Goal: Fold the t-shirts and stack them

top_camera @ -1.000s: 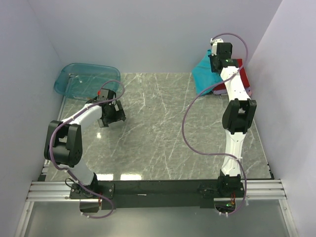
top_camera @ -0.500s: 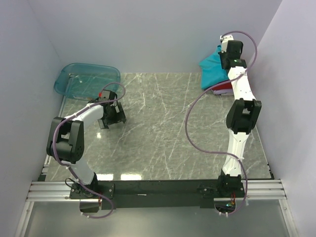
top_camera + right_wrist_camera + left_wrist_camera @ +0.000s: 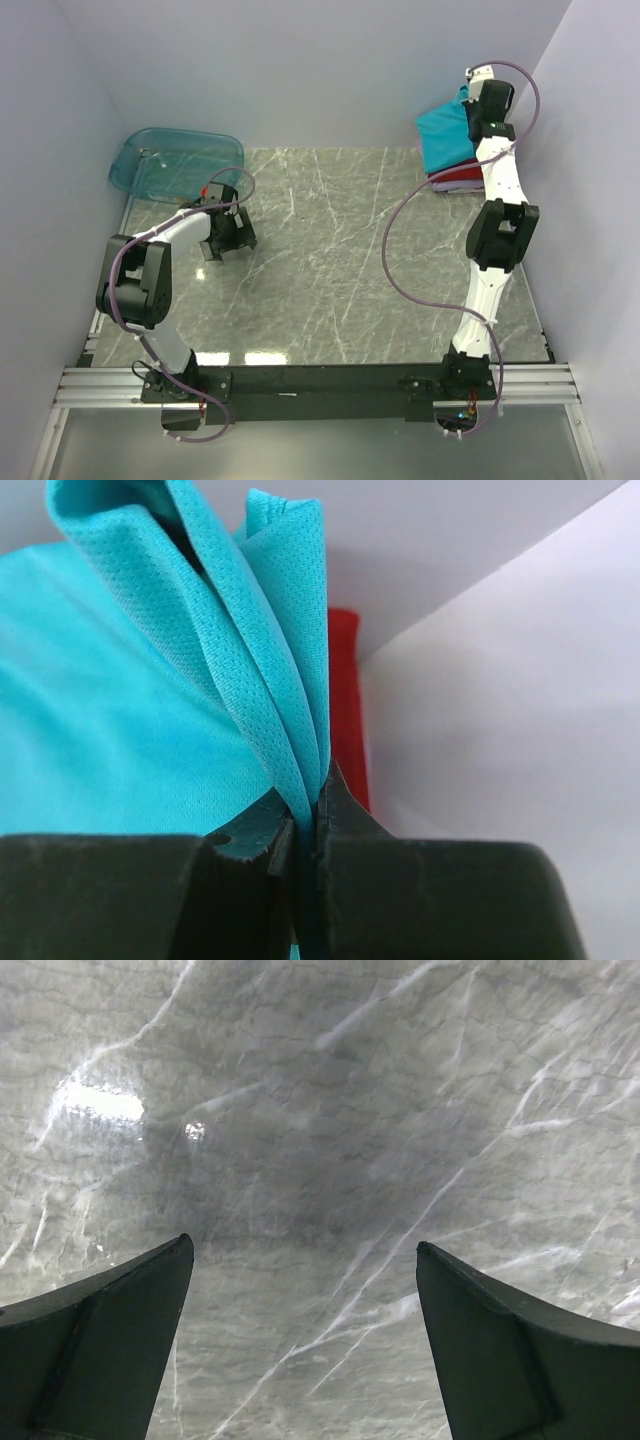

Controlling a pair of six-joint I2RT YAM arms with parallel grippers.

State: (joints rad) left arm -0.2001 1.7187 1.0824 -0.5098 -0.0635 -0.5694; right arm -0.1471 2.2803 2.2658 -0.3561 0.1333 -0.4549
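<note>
1. Near edge: I see both arm bases on the mounting rail [image 3: 300, 381], left arm [image 3: 140, 290] folded back on itself, right arm [image 3: 495, 235] stretched almost straight toward the far right corner.
2. Left gripper [image 3: 302, 1245]: fingers spread wide with nothing between them. It hangs low over the left-middle of the grey marble tabletop [image 3: 330, 260], and its wrist view shows only bare marble and a light reflection.
3. Purple cable [image 3: 392, 255] loops off the right arm over the right half of the tabletop.
4. Far left: see-through teal tub [image 3: 130, 165] sits at the back left corner of the tabletop, right beside the left gripper.
5. Far right: right gripper [image 3: 318, 795] is pressed together on a bunched fold of the teal t-shirt [image 3: 445, 133]. The wrist view shows several layers of mesh cloth pinched between the fingertips and rising up out of them.
6. The rest of the teal t-shirt lies on top of the red t-shirt [image 3: 462, 176], stacked in the far right corner of the tabletop, close to where the back and right walls meet. Red cloth shows at the near edge of the stack and, from the wrist, just beside the pinched fold on the wall side.
7. There's a pale purple cloth under the red one.
</note>
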